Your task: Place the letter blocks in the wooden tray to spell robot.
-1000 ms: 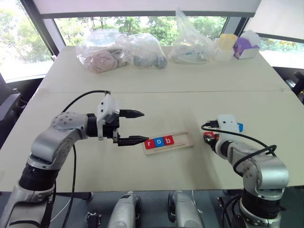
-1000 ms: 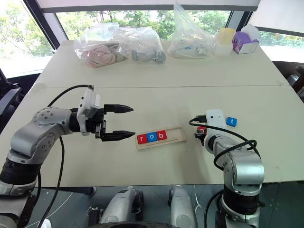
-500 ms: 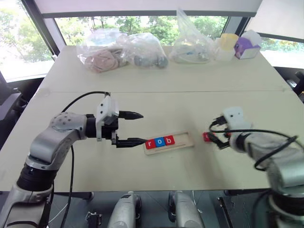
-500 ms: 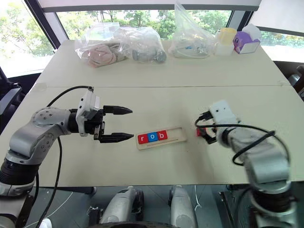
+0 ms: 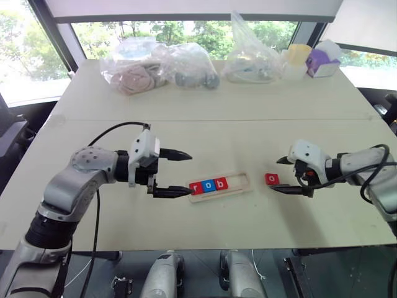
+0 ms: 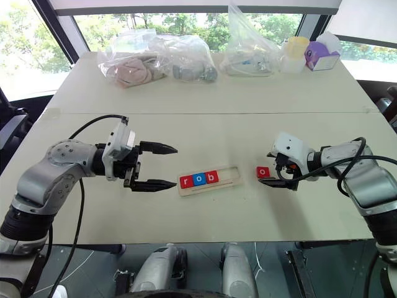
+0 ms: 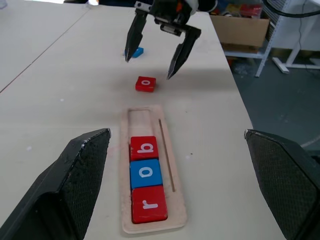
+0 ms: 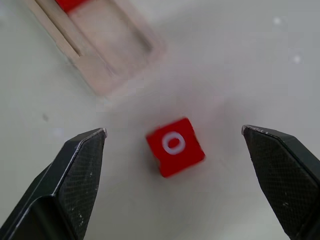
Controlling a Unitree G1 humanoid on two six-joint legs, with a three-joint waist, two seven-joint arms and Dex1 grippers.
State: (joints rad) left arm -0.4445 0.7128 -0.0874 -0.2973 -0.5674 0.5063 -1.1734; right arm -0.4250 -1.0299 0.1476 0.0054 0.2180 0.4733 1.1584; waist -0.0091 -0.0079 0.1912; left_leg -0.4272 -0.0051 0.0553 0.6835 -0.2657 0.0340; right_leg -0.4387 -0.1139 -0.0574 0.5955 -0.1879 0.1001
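Your left gripper [image 5: 178,172] hangs out over the table, pointing to the right and roughly level, jaws spread wide, one finger above the other, nothing between them. Your right gripper [image 6: 277,173] comes in from the right side, forearm stretched low across the table, tilted downward and pointing left, fingers [image 8: 75,175] parted wide and gripping nothing.

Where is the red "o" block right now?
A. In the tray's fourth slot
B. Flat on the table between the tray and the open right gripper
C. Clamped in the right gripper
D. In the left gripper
B: the red "o" block lies on the table, apart from the wooden tray, with the right gripper open beside it.
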